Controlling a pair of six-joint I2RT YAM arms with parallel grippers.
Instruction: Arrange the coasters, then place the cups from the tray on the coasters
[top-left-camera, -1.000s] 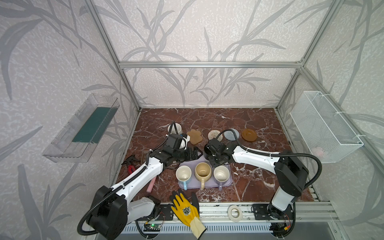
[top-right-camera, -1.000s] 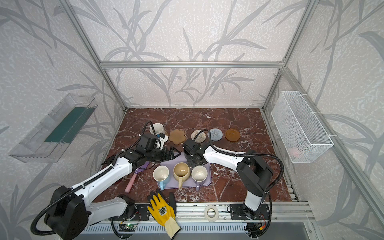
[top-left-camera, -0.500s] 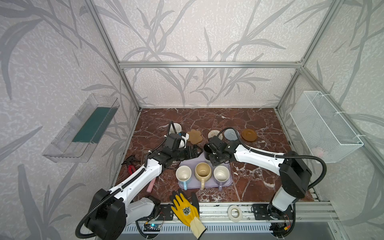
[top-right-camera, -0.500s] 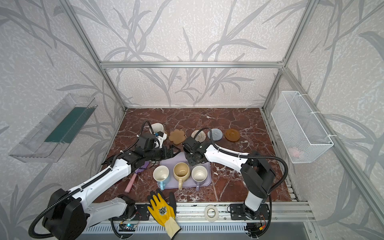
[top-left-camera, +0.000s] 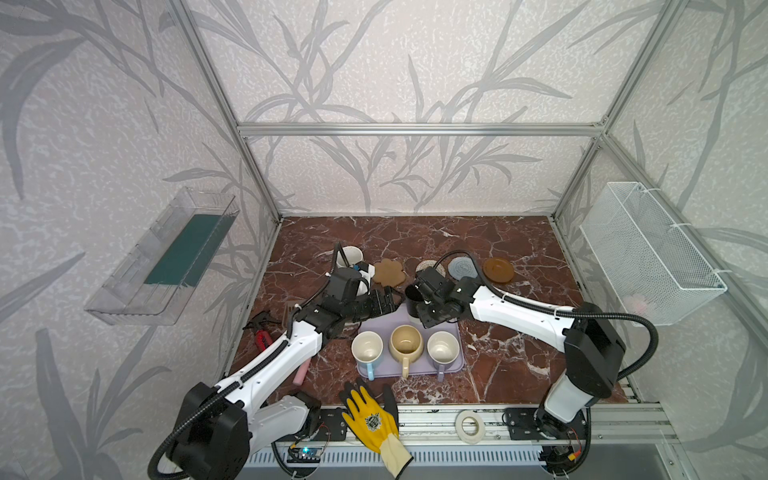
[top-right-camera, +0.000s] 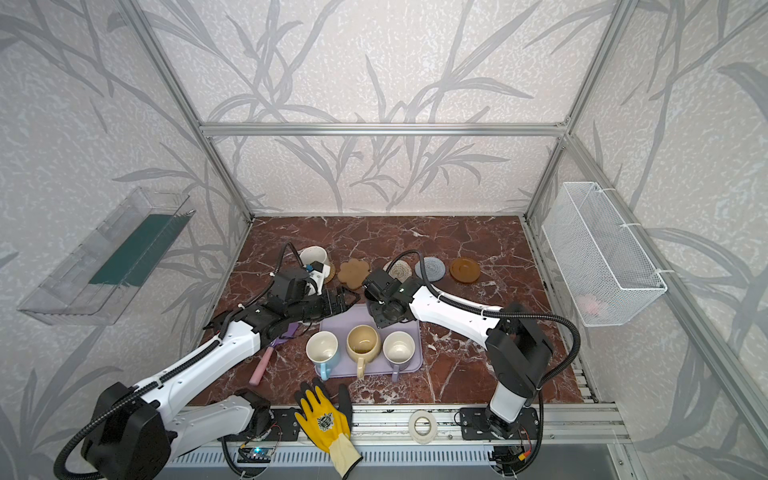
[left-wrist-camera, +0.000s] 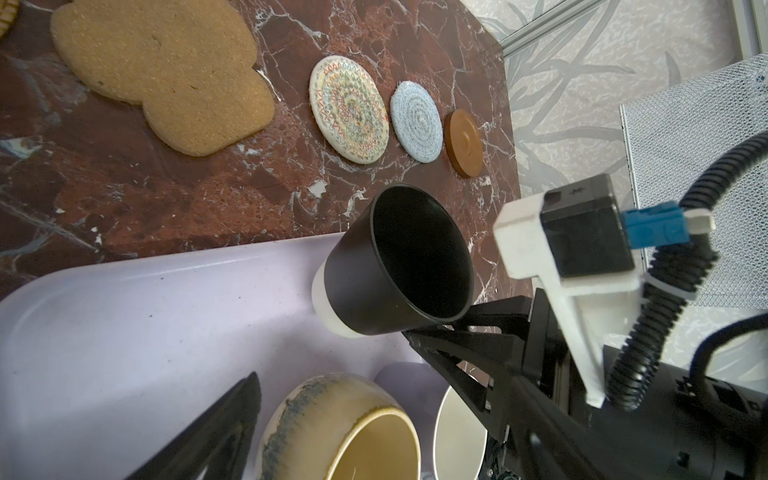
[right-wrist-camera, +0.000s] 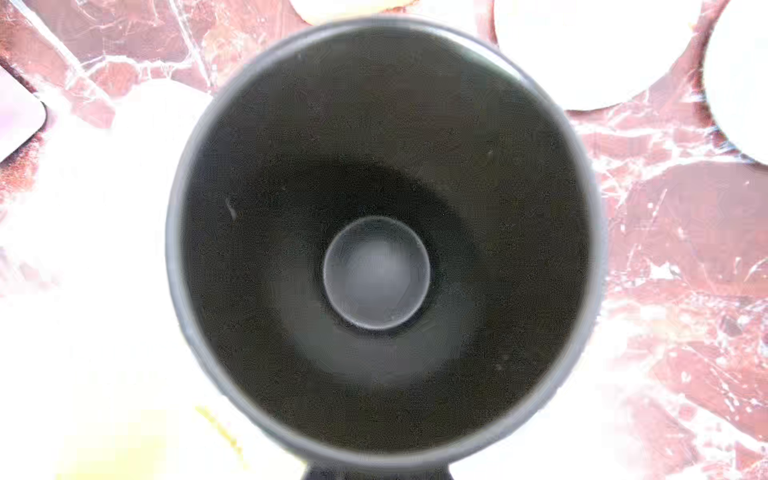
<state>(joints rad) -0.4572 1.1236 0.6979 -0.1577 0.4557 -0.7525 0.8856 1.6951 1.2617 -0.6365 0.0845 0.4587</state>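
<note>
My right gripper (top-left-camera: 423, 309) is shut on the black cup (top-left-camera: 412, 296), holding it just above the far edge of the lavender tray (top-left-camera: 374, 328). In the right wrist view the black cup (right-wrist-camera: 378, 249) fills the frame and hides the fingers. The left gripper (top-left-camera: 384, 303) is open and empty over the tray's far left corner. On the tray stand a light blue cup (top-left-camera: 367, 351), a cream-yellow cup (top-left-camera: 406, 343) and a lavender cup (top-left-camera: 443, 349). A white cup (top-right-camera: 313, 255) stands on the woven coaster (top-right-camera: 331, 273). To its right lie the paw coaster (top-left-camera: 389, 272), cream rope coaster (left-wrist-camera: 349, 108), grey-blue coaster (top-left-camera: 463, 267) and brown coaster (top-left-camera: 498, 270).
A purple spatula with a pink handle (top-right-camera: 270, 353) and a red tool (top-left-camera: 262, 338) lie left of the tray. A yellow glove (top-left-camera: 370, 415) and a white tape roll (top-left-camera: 469, 424) sit on the front rail. A wire basket (top-left-camera: 648, 249) hangs on the right wall.
The right gripper has risen a little with the black cup. The left gripper has stayed open and has barely moved.
</note>
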